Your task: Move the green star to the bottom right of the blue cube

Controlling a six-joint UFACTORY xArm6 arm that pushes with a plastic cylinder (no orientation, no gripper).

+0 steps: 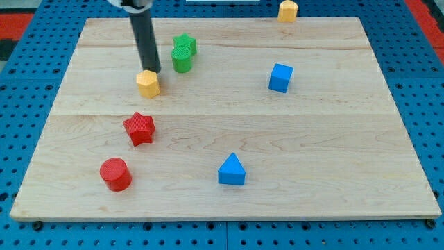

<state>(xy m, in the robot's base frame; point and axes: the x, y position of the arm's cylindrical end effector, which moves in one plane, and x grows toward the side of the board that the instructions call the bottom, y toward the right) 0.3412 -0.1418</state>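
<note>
Nearest the view's bottom edge sit a red cylinder (115, 173) at lower left and a blue triangular block (232, 170) near the bottom centre, well apart from each other.

The green star (185, 45) lies in the upper left part of the wooden board (333, 146), with a green cylinder (182, 60) touching it on the side toward the view's bottom. The blue cube (280, 77) stands well apart from the star, toward the view's right and slightly lower in the view.

My tip (152, 71) is to the left of the green pair, near but not touching them, and it sits right at the upper edge of a yellow hexagonal block (148, 83); whether it actually touches that block cannot be told. The dark rod (144, 38) rises from there to the view's top. The arm carries no gripper, so there are no jaws to be open or closed.

A red star (139, 128) lies below the yellow hexagonal block, between it and the red cylinder. Another yellow block (288, 10) rests at the board's top edge, above the blue cube. The board lies on a blue perforated table (423, 83).
</note>
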